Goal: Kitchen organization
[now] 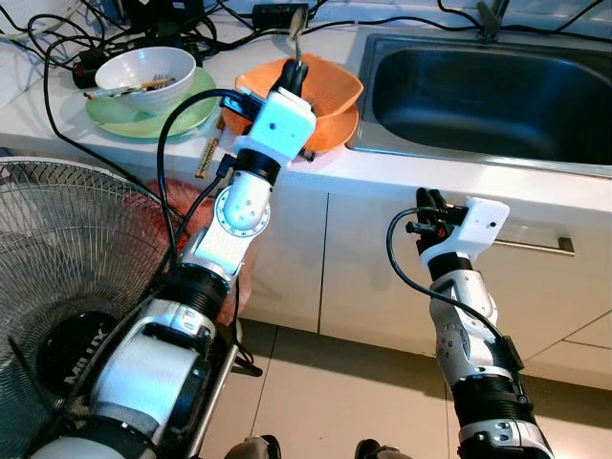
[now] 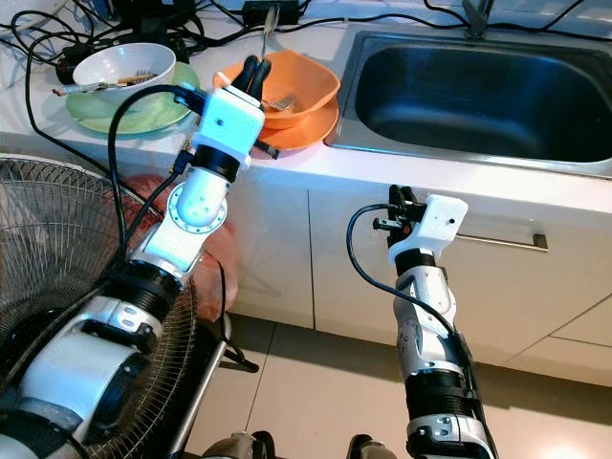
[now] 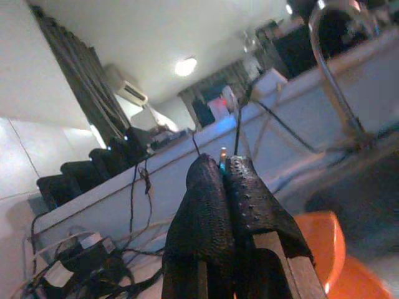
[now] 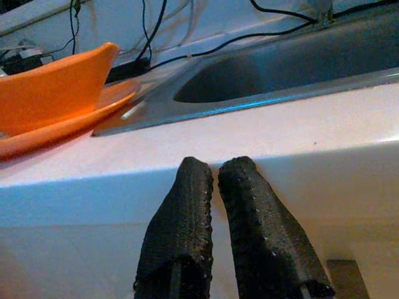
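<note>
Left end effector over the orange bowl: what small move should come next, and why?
Probably carry it sideways toward the sink and lower there. The left end effector is shut on a spoon, held upright above the orange bowl, which still has a fork in it. The sink basin looks bare and lies right beside the bowl. The right end effector is idle at the counter edge.

Glossy orange plastic bowl (image 1: 330,91) sits on a matching orange plate (image 2: 304,130). White ceramic bowl (image 1: 143,76) rests on a pale green plate (image 1: 186,117). Brushed grey steel sink (image 1: 483,96) is set in a white countertop (image 1: 402,177) above white cabinet fronts (image 1: 382,277). Black cables (image 1: 67,48) cross the counter. Black wire-grille fan (image 1: 67,249), pale beige floor tiles (image 1: 335,392). Left gripper (image 3: 222,171) fingers are black with a dotted texture; arm shells are silver and white.
</note>
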You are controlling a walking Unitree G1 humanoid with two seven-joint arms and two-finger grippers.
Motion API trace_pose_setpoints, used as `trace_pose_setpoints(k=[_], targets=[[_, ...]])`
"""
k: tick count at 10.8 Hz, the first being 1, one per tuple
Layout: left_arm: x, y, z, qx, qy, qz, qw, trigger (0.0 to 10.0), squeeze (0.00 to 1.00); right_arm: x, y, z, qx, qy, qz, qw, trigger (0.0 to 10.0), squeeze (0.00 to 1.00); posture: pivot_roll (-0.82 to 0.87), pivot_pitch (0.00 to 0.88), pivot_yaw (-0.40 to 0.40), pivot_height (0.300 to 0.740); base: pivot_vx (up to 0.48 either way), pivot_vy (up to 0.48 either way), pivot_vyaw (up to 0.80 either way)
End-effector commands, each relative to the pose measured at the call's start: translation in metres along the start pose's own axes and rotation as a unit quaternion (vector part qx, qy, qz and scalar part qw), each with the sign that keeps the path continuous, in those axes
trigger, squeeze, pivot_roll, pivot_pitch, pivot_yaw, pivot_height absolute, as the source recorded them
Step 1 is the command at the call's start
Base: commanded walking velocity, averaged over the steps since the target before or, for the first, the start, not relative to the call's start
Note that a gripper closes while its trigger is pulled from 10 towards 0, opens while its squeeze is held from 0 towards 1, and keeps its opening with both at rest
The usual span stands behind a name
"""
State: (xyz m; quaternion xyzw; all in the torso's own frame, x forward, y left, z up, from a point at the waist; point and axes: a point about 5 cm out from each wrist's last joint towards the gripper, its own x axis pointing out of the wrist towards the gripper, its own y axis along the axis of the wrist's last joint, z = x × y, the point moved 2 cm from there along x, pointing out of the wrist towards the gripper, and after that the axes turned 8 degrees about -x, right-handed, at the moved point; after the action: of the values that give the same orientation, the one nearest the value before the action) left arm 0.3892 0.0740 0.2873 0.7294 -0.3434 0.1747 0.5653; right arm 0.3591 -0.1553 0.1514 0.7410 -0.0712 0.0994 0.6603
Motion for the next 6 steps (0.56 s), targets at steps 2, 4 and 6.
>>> trace_pose_setpoints(k=[2,4,6], targets=[[0.006,0.017,-0.005,-0.103,0.01,0.027,0.994,10.0,0.0,0.003,0.003,-0.003,0.002,0.007,0.006,1.0,10.0,0.0,0.06,0.089,0.058,0.74,0.0,0.0,0.0],[0.005,0.024,0.005,-0.175,-0.027,0.025,0.984,10.0,0.0,0.006,0.008,-0.008,0.005,0.013,0.016,1.0,10.0,0.0,0.07,0.097,0.053,0.74,0.0,0.0,0.0],[0.002,0.024,0.006,-0.25,-0.028,0.013,0.968,10.0,0.0,0.007,0.009,-0.014,0.01,0.022,0.016,1.0,10.0,0.0,0.06,0.111,0.049,0.74,0.0,0.0,0.0]])
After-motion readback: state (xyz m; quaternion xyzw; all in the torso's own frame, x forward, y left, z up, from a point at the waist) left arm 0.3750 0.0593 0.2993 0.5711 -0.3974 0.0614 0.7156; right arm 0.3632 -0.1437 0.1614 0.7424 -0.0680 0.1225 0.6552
